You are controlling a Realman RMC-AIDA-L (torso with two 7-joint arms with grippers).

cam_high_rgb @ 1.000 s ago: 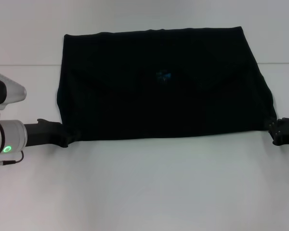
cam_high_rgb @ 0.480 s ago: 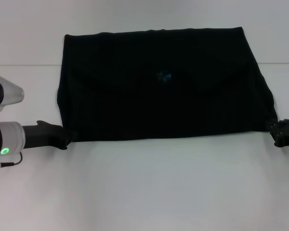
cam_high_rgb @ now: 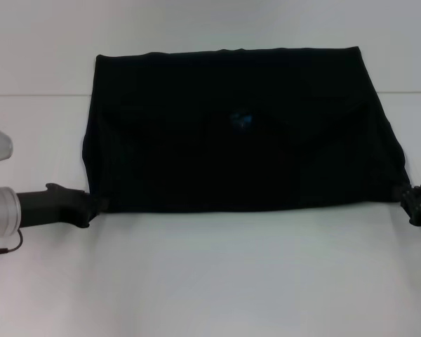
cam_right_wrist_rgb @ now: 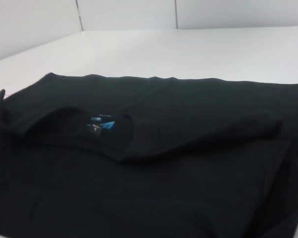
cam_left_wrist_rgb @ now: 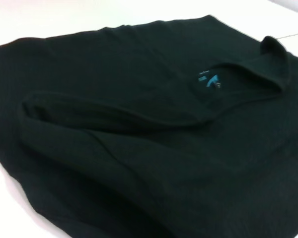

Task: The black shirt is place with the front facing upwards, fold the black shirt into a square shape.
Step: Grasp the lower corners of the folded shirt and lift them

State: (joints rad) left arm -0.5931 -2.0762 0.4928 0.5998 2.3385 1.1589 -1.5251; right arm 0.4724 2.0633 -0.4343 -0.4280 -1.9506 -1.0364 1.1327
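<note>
A: Where do we find the black shirt (cam_high_rgb: 238, 126)?

B: It lies flat on the white table (cam_high_rgb: 217, 274), folded into a wide dark block with a straight far edge and a straight near edge. We take the blue neck label (cam_high_rgb: 242, 119) as our landmark: it sits close to the middle of the cloth, and the shirt spreads well out to both sides of it.

A: And our two grippers?

B: The left gripper (cam_high_rgb: 91, 205) is at the shirt's near corner, down and to the left of the label, touching the hem. The right gripper (cam_high_rgb: 412, 203) is at the opposite near corner, down and to the right of the label, mostly cut off by the edge of the head view. Dark fingers against dark cloth: both are pinching the shirt.

A: Is anything else around the label, or in the way?

B: Only bare table in front of the shirt, and a pale wall (cam_right_wrist_rgb: 124, 15) behind the far edge. Nothing lies over the cloth.

A: What do the wrist views give us that the head view does not?

B: From the left wrist the label (cam_left_wrist_rgb: 208, 79) shows inside the neck opening, with folded layers raised in soft ridges beside it. The right wrist shows the same label (cam_right_wrist_rgb: 102, 122), the collar curve around it, and the table beyond. Neither wrist view shows its own fingers.
</note>
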